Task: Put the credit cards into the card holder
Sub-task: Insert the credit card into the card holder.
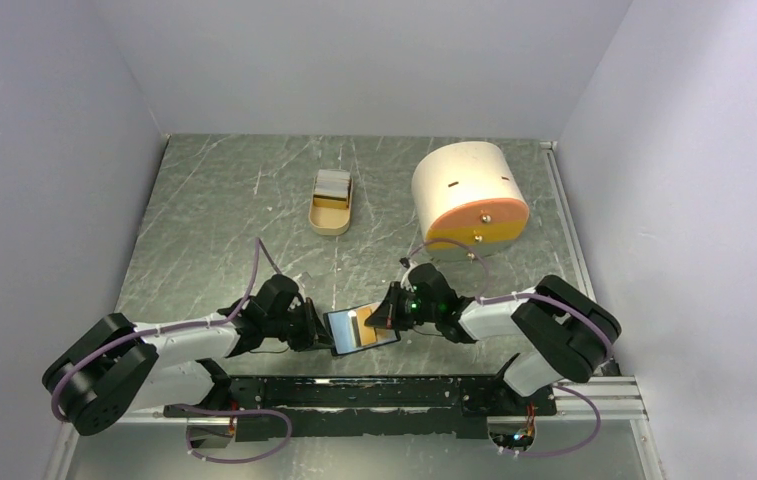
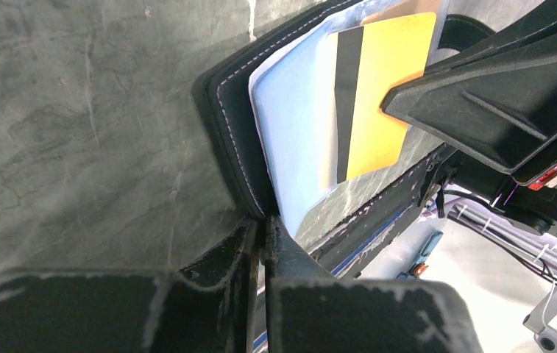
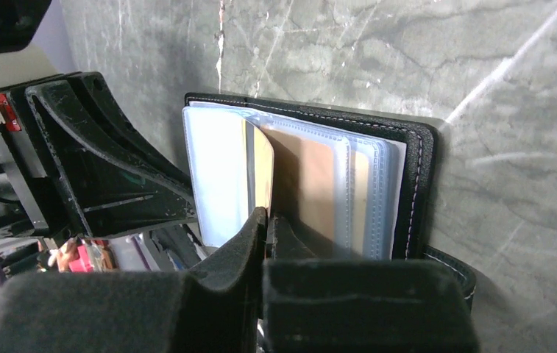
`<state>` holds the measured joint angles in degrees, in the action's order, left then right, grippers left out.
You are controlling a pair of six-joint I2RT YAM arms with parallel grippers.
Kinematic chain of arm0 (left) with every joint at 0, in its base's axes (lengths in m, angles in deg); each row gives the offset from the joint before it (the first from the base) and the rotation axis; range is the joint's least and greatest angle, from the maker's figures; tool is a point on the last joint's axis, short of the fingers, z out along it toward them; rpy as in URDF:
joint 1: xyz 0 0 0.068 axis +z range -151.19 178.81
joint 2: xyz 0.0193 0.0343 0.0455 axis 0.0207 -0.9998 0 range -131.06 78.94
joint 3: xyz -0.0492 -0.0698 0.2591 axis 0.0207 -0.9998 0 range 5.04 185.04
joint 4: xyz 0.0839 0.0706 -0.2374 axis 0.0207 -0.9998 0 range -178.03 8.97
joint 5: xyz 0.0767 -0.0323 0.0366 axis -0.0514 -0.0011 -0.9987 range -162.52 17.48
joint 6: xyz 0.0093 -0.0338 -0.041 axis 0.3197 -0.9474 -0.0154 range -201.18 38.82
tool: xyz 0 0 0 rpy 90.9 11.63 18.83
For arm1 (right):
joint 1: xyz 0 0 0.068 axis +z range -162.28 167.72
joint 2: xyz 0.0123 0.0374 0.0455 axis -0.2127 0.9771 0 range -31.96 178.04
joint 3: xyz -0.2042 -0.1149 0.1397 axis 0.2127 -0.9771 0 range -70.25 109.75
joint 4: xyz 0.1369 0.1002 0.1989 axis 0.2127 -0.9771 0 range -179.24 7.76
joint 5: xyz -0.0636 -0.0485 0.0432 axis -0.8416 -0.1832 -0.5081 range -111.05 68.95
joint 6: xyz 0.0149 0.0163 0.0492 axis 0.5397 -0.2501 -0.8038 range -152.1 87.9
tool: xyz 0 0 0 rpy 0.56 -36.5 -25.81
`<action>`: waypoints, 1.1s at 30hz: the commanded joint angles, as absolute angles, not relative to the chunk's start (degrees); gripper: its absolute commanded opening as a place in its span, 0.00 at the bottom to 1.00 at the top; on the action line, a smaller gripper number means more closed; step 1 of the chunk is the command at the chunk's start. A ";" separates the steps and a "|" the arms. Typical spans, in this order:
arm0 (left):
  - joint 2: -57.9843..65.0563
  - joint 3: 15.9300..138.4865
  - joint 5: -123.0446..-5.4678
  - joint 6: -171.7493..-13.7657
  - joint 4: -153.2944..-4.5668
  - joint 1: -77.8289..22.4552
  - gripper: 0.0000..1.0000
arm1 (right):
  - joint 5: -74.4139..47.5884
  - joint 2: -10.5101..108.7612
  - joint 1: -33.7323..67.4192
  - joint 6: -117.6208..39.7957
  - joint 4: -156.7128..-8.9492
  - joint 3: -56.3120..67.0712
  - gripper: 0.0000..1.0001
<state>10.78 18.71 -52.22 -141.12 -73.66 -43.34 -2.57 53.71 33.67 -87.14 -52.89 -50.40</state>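
The black card holder (image 1: 362,328) hangs open between my two grippers, just above the table's near edge, its blue-grey pockets (image 2: 293,140) facing up. My left gripper (image 1: 325,335) is shut on the holder's left edge (image 2: 264,224). A yellow-orange credit card (image 2: 382,95) with a black stripe lies slanted against the pockets. My right gripper (image 1: 386,318) is shut on that card's edge (image 3: 266,215); the card (image 3: 262,165) shows nearly edge-on among the pocket leaves. More credit cards (image 1: 332,182) stand in the tan tray (image 1: 331,222) at the far middle.
A big cream-and-orange cylinder (image 1: 469,192) lies at the far right, close behind the right arm. Grey walls close in the table on three sides. The black rail (image 1: 384,392) with the arm bases runs along the near edge.
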 commanded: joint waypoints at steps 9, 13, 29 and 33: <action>11.29 20.17 -52.42 -140.10 -73.57 -43.44 0.09 | -3.91 56.80 33.90 -77.56 -66.93 -44.21 0.14; 11.07 20.35 -52.46 -139.99 -74.06 -43.38 0.09 | -4.98 55.21 33.87 -76.26 -70.87 -43.45 0.08; 12.96 22.68 -45.11 -130.12 -77.26 -43.38 0.09 | -0.87 49.78 34.18 -77.02 -71.55 -47.92 0.00; 11.39 23.33 -45.15 -129.24 -78.92 -43.43 0.09 | 0.35 51.52 34.89 -77.65 -69.14 -47.84 0.01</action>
<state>12.70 21.29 -47.59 -131.77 -77.55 -43.34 -0.69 49.76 33.87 -78.77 -66.25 -46.38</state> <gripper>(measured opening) 0.097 0.025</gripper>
